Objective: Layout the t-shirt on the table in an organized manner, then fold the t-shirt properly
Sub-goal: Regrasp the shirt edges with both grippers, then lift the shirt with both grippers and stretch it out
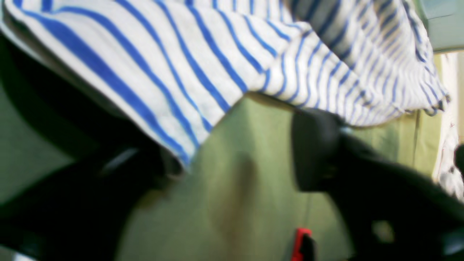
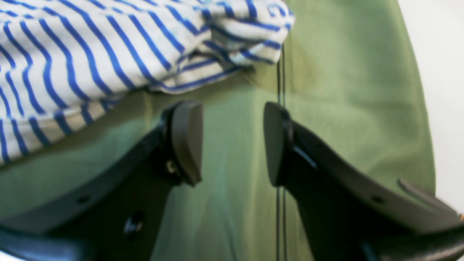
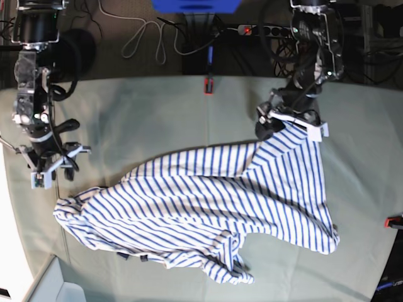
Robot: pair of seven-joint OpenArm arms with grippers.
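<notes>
The t-shirt [image 3: 201,201], white with blue stripes, lies crumpled across the middle of the table [image 3: 157,119], with one part pulled up to a peak at my left gripper [image 3: 280,123]. In the left wrist view the shirt [image 1: 163,54] drapes over one finger and hides its tip. The other finger [image 1: 313,148] stands well apart, so the left gripper [image 1: 243,145] is open over the green table cloth [image 1: 253,174]. My right gripper [image 2: 232,141] is open and empty just above the table [image 2: 344,90]. A bunched shirt edge [image 2: 72,54] lies just beyond it. In the base view the right gripper [image 3: 47,176] is near the shirt's left corner.
Red clamps sit at the table's far edge [image 3: 208,85] and right edge [image 3: 395,221]; one shows in the left wrist view [image 1: 301,243]. Cables [image 3: 145,38] and a power strip [image 3: 252,28] lie behind the table. A pale box corner [image 3: 63,292] is at the bottom left.
</notes>
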